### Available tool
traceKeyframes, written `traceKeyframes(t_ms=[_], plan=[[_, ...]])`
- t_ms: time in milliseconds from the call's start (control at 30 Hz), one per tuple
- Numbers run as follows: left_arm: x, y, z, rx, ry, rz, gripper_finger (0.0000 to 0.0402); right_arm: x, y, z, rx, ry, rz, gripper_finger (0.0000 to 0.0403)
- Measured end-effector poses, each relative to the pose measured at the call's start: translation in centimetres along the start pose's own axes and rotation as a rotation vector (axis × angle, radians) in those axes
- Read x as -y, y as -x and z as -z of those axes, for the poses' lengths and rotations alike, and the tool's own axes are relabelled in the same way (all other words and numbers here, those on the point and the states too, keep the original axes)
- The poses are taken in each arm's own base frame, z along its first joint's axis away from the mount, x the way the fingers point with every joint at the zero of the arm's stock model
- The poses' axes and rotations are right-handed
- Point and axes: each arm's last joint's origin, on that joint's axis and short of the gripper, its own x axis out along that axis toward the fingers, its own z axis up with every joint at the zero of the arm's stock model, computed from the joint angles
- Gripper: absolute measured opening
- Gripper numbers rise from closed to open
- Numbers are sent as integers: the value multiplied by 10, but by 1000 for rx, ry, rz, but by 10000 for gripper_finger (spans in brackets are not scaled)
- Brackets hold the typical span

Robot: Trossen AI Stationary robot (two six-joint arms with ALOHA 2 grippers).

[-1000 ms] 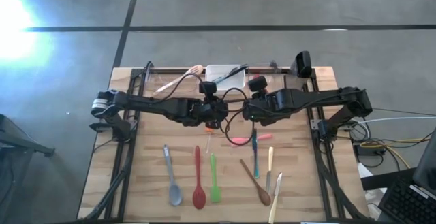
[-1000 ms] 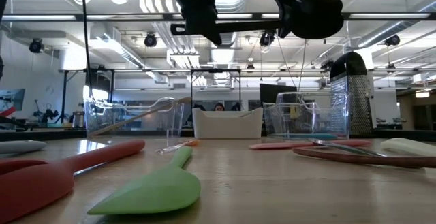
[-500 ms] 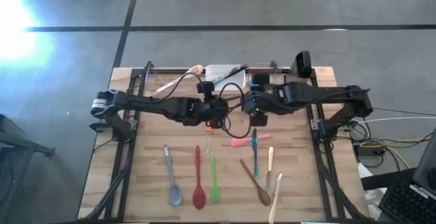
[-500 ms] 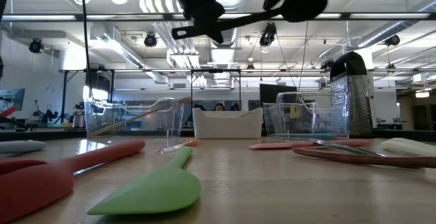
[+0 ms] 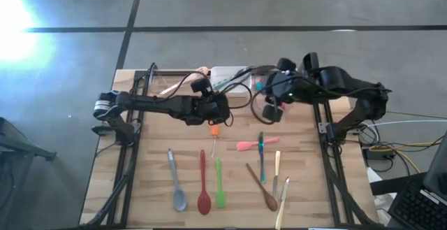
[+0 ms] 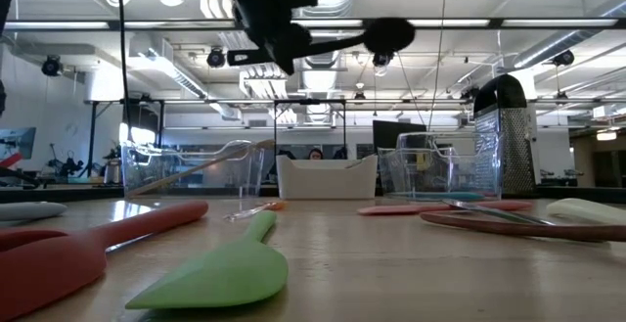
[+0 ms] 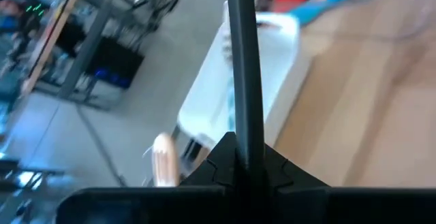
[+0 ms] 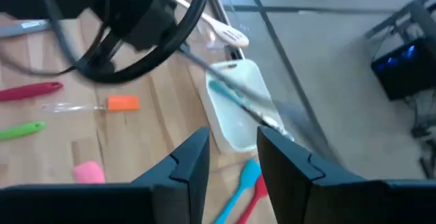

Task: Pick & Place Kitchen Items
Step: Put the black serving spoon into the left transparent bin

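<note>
My left gripper [image 5: 221, 111] hangs over the table's middle, shut on a black spoon. In the low view the spoon's handle [image 6: 323, 43] and round bowl [image 6: 391, 36] stand high above the table. My right gripper [image 8: 233, 157] is open and empty, over the far right of the table [image 5: 269, 98], apart from the spoon. Grey [image 5: 177, 182], red [image 5: 203, 187] and wooden [image 5: 262, 187] spoons lie flat near the front edge. So do green [image 5: 220, 184], pink [image 5: 248, 145] and blue [image 5: 262, 156] spatulas and cream-handled cutlery [image 5: 277, 174]. My left gripper pinches the black spoon's handle [image 7: 240, 125] between its two fingers, a little in from the handle's free end. The handle runs straight out along the fingers. The spoon is lifted clear of the table and lies nearly level, its bowl end slightly higher.
At the far edge stand a clear tub holding a wooden spoon [image 5: 183, 82], a white tub [image 5: 230, 76] and a second clear tub [image 6: 430, 170] with blue and red spatulas [image 8: 245, 180]. A dark grater [image 5: 310, 66] stands beside them. An orange spatula [image 5: 213, 124] lies below my left gripper.
My right gripper has drawn away from the black spoon's bowl, toward the table's far right. My left gripper has gone a little toward the far edge, still shut on the spoon. The spoon stays aloft and nearly level.
</note>
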Motion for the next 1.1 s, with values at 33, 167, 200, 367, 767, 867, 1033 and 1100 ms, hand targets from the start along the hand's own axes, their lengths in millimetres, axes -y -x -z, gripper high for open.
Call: traceKeyframes(t_ms=[33, 167, 200, 367, 767, 867, 1033, 1100], plan=[[-2, -2, 3, -12, 9, -12, 15, 2, 5, 3, -8, -10, -2, 109], [-14, -13, 17, -43, 39, -44, 15, 9, 22, 17, -20, -66, -9, 94], [-19, -15, 22, -48, 44, -52, 15, 11, 26, 21, -19, -81, -11, 91], [-47, -21, 51, -42, 86, -37, 15, 16, 33, 42, -31, -142, -10, 75], [-100, -21, 145, 218, 104, 152, 15, 15, 20, 82, 0, -206, 9, 59], [-110, -23, 166, 189, 130, 151, 15, 12, 15, 85, 3, -207, 9, 61], [-125, -32, 182, 165, 128, 171, 15, 9, 10, 85, 12, -191, 8, 63], [-128, -37, 185, 155, 103, 187, 15, 7, 8, 83, 16, -179, 7, 61]])
